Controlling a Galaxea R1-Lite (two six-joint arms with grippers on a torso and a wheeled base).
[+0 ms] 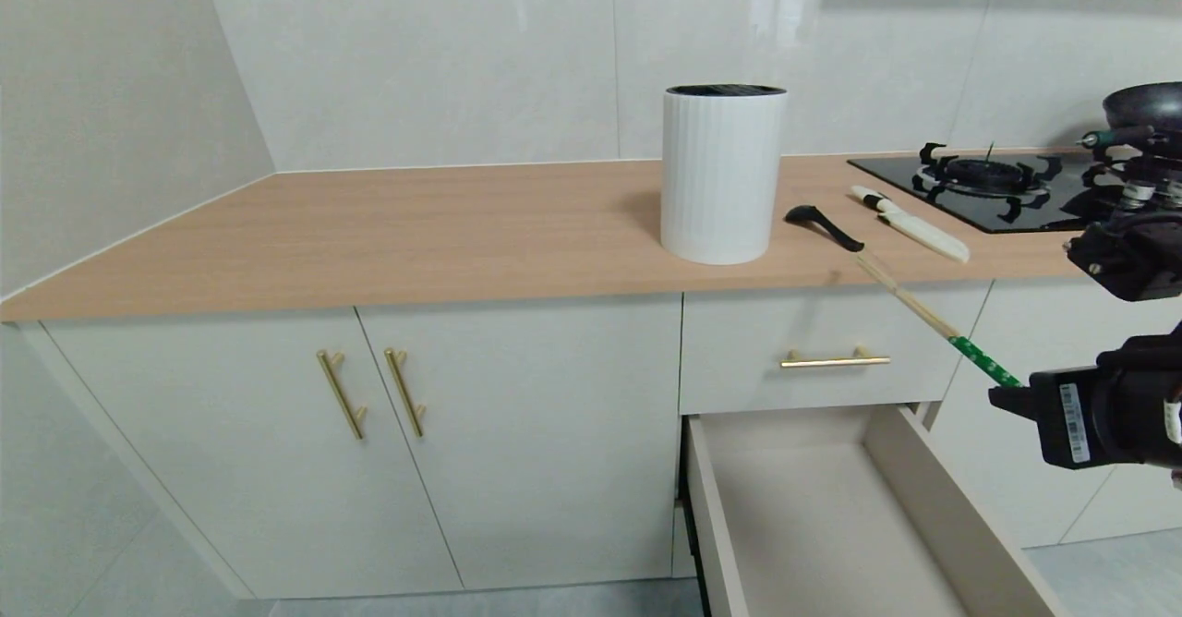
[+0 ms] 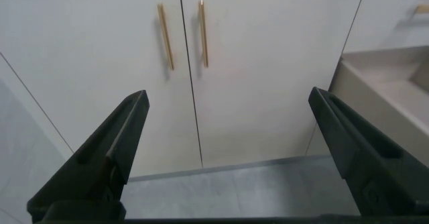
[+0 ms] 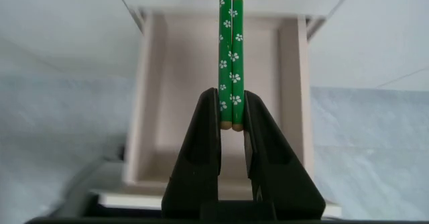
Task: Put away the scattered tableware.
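Observation:
My right gripper (image 3: 232, 120) is shut on a pair of wooden chopsticks (image 3: 231, 56) with green flowered ends. In the head view the chopsticks (image 1: 933, 321) slant up toward the counter edge from the right gripper (image 1: 1011, 395), above the open drawer (image 1: 886, 451). A black spoon (image 1: 822, 223) and a white-bladed knife (image 1: 910, 223) lie on the wooden counter (image 1: 416, 229) beside a tall white utensil holder (image 1: 720, 174). My left gripper (image 2: 228, 150) is open and holds nothing. It faces the lower cabinet doors (image 2: 194, 70).
A black gas stove (image 1: 997, 183) with a dark pan (image 1: 1145, 109) stands at the counter's right end. A closed drawer with a gold handle (image 1: 834, 359) sits above the open one. Gold handles (image 1: 369, 391) mark the left cabinet doors.

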